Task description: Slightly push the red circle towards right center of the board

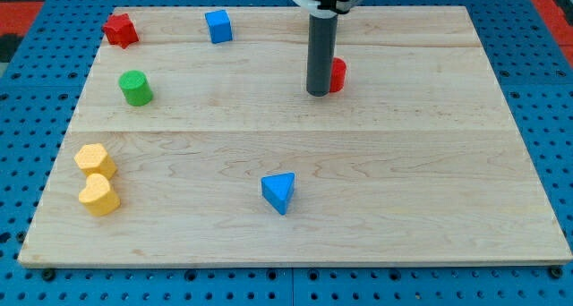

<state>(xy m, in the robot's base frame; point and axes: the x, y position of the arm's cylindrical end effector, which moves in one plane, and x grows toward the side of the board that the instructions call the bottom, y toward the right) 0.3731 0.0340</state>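
Note:
The red circle (337,75) sits on the wooden board (403,163) in the upper middle, partly hidden behind my rod. My tip (319,93) rests on the board against the red circle's left side, touching or nearly touching it. The rod rises straight up to the view's top edge.
A red star block (120,29) lies at the top left corner. A blue cube (218,26) is at the top, left of the rod. A green cylinder (136,88) is at the left. Two yellow blocks (95,159) (98,196) sit at the lower left. A blue triangle (279,191) lies at the lower middle.

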